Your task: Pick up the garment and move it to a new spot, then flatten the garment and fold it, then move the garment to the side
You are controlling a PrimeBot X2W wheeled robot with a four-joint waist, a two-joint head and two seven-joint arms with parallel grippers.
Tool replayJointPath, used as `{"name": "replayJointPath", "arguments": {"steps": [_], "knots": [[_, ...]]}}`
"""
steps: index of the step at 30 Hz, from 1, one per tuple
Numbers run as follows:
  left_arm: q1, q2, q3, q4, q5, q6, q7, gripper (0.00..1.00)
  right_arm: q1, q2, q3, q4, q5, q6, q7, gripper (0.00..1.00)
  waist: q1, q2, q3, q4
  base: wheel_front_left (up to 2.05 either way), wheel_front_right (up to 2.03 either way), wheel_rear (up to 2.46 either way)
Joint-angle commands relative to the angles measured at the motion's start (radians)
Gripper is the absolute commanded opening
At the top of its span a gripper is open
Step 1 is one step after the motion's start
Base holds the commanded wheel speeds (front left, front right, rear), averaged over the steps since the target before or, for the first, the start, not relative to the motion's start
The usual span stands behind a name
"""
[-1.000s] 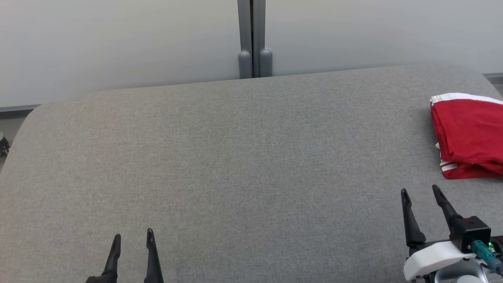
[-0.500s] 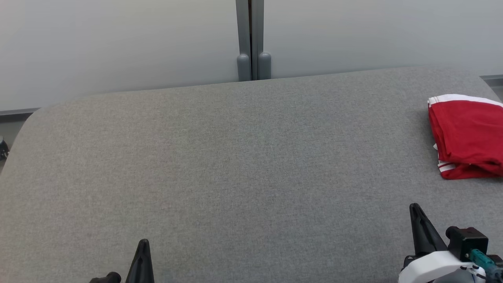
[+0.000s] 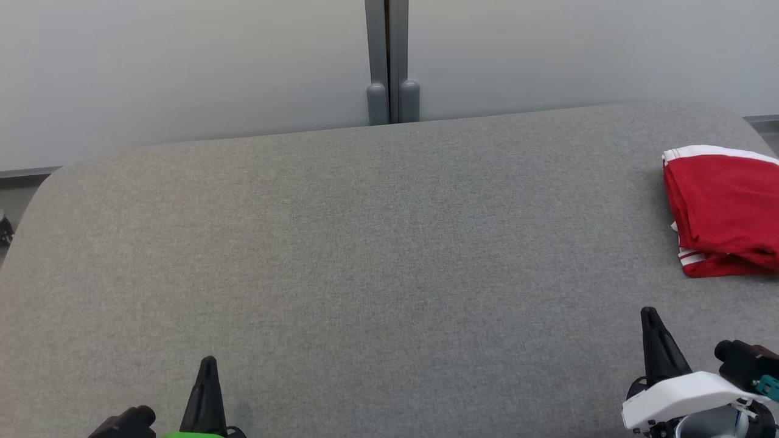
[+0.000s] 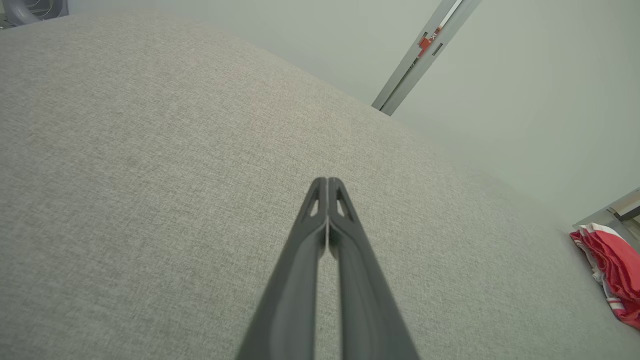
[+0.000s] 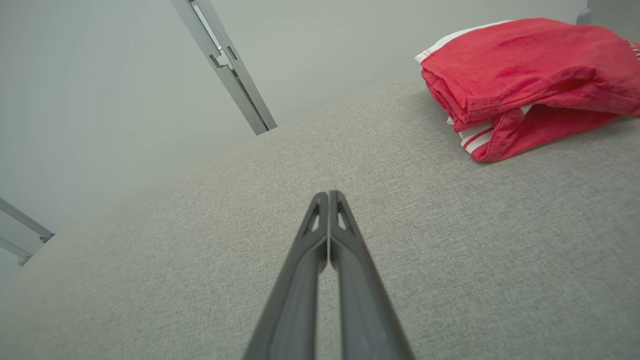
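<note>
Garment [image 3: 724,210], red with white stripes and folded into a bundle, lies on the grey tabletop [image 3: 365,243] ahead of the right claw [image 3: 649,313] and a little to its outer side, near it but not touching. That right claw has its two dark fingers pressed together tip to tip with nothing between them. Likewise closed and empty, the left claw [image 3: 207,362] is well apart from the garment, which sits far off to its right.

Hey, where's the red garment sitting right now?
In the head view the red garment lies folded at the right edge of the grey table, beyond the shut right end effector and apart from it.
</note>
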Motion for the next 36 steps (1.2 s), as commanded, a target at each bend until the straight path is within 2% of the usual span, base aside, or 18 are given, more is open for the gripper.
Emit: {"name": "replayJointPath", "arguments": {"steps": [1, 16, 36], "knots": [[-0.032, 0.011, 0.009, -0.007, -0.039, -0.008, 0.008, 0.00, -0.031, -0.002, -0.004, -0.015, 0.045, 0.000, 0.009, 0.00, 0.0000, -0.0001, 0.000, 0.000, 0.00, 0.00, 0.00], [-0.079, 0.019, 0.037, 0.008, -0.257, -0.034, 0.057, 0.00, -0.059, 0.003, -0.011, -0.011, 0.288, 0.000, 0.065, 0.00, 0.0000, -0.0001, 0.002, 0.000, 0.00, 0.00, 0.00], [-0.128, 0.023, 0.074, 0.025, -0.490, -0.062, 0.117, 0.00, -0.091, 0.009, -0.020, -0.005, 0.555, -0.001, 0.129, 0.00, 0.0000, -0.0001, 0.004, -0.001, 0.00, 0.00, 0.00]]}}
